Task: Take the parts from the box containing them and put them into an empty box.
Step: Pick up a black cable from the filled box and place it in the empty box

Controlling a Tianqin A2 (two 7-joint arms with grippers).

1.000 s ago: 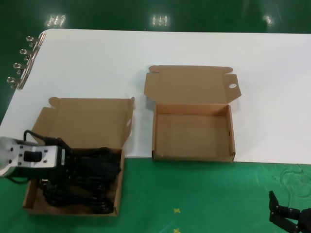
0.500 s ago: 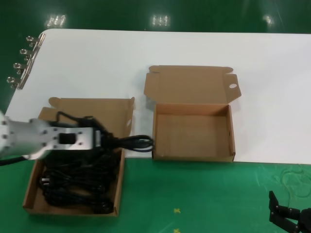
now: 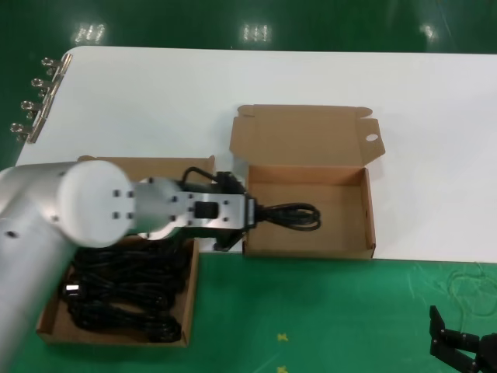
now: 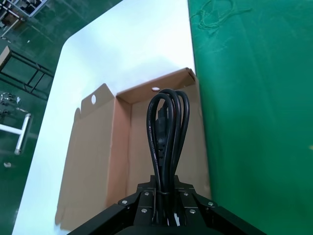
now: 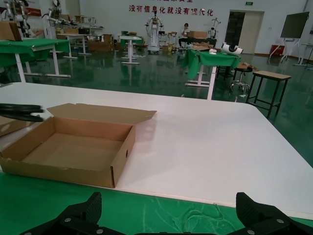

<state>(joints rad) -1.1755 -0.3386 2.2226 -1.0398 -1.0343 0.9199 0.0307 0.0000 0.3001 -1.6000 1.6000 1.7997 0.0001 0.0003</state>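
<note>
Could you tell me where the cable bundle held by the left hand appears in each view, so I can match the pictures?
Head view: the cable bundle sticks out from the left hand over the empty box.
Left wrist view: the cable bundle rises through the centre, above the box floor.
Right wrist view: only its loop ends show at the edge, beside the box.
Shared landmark: the empty box.
</note>
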